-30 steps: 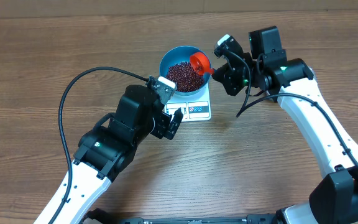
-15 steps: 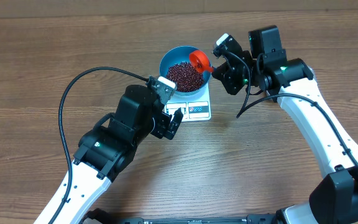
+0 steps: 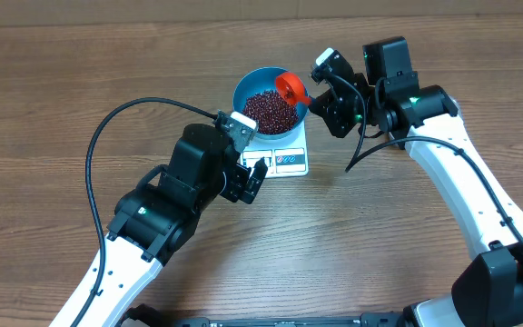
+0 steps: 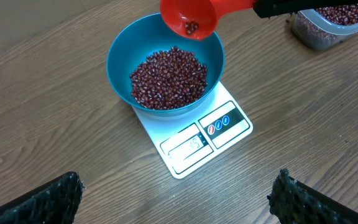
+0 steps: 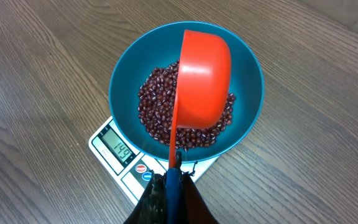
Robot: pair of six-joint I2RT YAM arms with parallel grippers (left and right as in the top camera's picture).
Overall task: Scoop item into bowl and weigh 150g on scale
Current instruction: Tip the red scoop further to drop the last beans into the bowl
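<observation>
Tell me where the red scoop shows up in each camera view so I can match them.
Overhead: scoop upper centre, over the bowl's right rim.
Left wrist: scoop at the top edge, above the bowl's far rim, a few beans inside.
Right wrist: scoop in the centre, its outside facing the camera, handle running down to the right claw.
Shared landmark: the blue bowl on the white scale.
</observation>
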